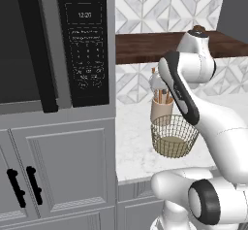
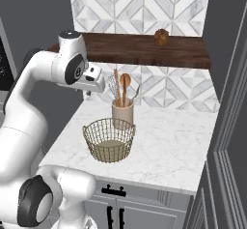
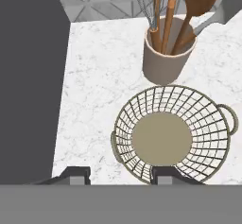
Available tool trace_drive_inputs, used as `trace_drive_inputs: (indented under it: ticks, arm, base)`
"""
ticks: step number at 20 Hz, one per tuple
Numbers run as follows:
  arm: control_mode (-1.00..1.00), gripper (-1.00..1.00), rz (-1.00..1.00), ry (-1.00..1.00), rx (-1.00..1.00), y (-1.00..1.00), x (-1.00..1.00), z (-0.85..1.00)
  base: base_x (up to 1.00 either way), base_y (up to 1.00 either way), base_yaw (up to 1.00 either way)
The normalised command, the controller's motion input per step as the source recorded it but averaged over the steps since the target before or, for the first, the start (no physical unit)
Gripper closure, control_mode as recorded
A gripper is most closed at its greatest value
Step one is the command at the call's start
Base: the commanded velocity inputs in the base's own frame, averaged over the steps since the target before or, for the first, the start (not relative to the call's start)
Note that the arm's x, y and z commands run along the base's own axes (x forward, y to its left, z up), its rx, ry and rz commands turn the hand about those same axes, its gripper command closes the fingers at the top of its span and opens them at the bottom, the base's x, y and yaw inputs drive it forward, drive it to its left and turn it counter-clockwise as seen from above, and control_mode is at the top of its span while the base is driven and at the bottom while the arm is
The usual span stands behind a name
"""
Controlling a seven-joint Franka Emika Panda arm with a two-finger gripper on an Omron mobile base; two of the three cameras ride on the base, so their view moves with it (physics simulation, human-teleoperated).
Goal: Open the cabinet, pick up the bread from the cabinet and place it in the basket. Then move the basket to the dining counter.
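Hand view, basket (image 3: 172, 135) near rim cropped, gripper (image 3: 120, 176) fingertips barely visible

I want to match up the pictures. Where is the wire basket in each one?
Left base view: the basket sits right of center on the marble worktop, partly behind the arm.
Right base view: the basket is just left of center.
Hand view: the basket is lower right, empty.
Shared landmark: the beige utensil pot stands right behind it.
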Motion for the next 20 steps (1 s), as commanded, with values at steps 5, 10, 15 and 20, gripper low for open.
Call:
trace_drive_inputs:
  ticks: [5, 10, 15, 20]
  arm:
    - [-1.0, -1.0, -0.03, 0.0, -0.05, -0.19, 0.0, -0.01]
    - [-1.0, -1.0, -0.02, -0.06, -0.16, -0.38, -0.09, 0.34]
    - [-1.0, -1.0, -0.03, -0.15, -0.26, -0.38, -0.49, 0.84]
    - [-1.0, -1.0, -0.16, -0.17, -0.11, -0.62, -0.39, 0.95]
  base:
    - [0.0, 0.0, 0.0]
    - [0.0, 0.0, 0.0]
    - [0.0, 0.0, 0.0]
    - [0.0, 0.0, 0.0]
